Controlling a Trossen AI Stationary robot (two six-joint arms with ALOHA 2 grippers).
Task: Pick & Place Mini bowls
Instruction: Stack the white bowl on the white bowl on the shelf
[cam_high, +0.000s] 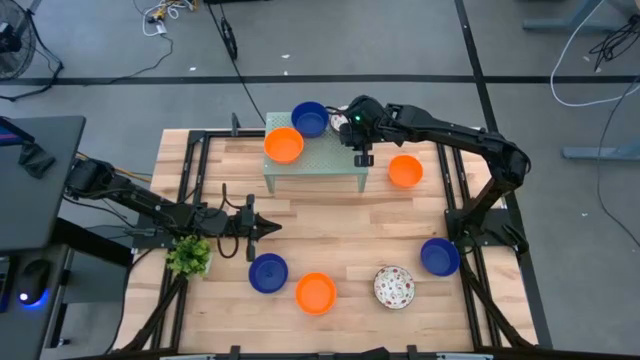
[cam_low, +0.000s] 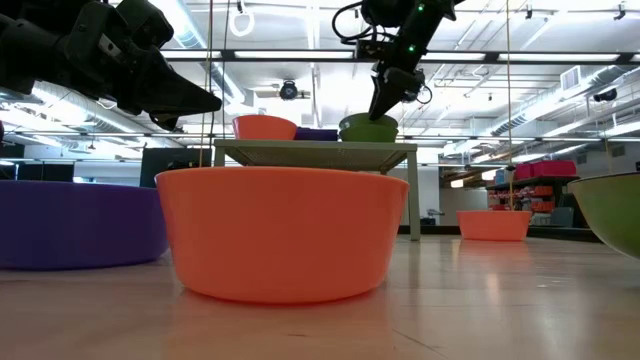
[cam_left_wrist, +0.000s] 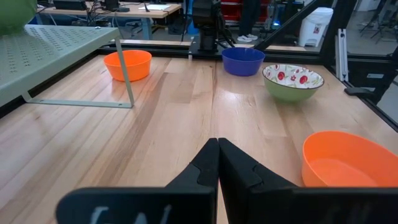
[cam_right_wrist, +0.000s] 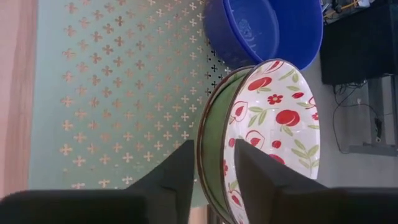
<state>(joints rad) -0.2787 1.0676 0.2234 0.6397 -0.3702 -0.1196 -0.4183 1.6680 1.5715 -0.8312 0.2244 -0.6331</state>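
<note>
At the near edge of the table (cam_high: 340, 235) I see a row of bowls: a blue bowl (cam_high: 268, 272) at about 7 o'clock, an orange bowl (cam_high: 316, 293) at 6 o'clock, a floral bowl (cam_high: 394, 287) at 5 o'clock and another blue one (cam_high: 440, 256) at 4 o'clock. A small plant (cam_high: 189, 256) stands at 8 o'clock.

The left gripper (cam_high: 262, 228) waits well above the table near its middle left, its jaws together and holding nothing.

Farther, at 12 o'clock, is the green stand (cam_high: 325, 160). An orange bowl (cam_high: 284, 144) and a blue bowl (cam_high: 309, 118) sit on its top. One more orange bowl (cam_high: 405, 170) lies on the table just beside the stand, at 2 o'clock.

The right gripper (cam_right_wrist: 214, 168) is over the far right corner of the stand. Its fingers (cam_right_wrist: 177, 171) stand apart, one at each side of the rim of a second floral bowl (cam_right_wrist: 267, 124). I cannot tell if they press the rim now.

My worry: this bowl seems to rest very near the edge of the stand and near the blue one. If the jaws open while it is tilted or partly over the edge, it could tip or slide off. If I lift away carelessly, a finger could catch the rim and drag it.
</note>
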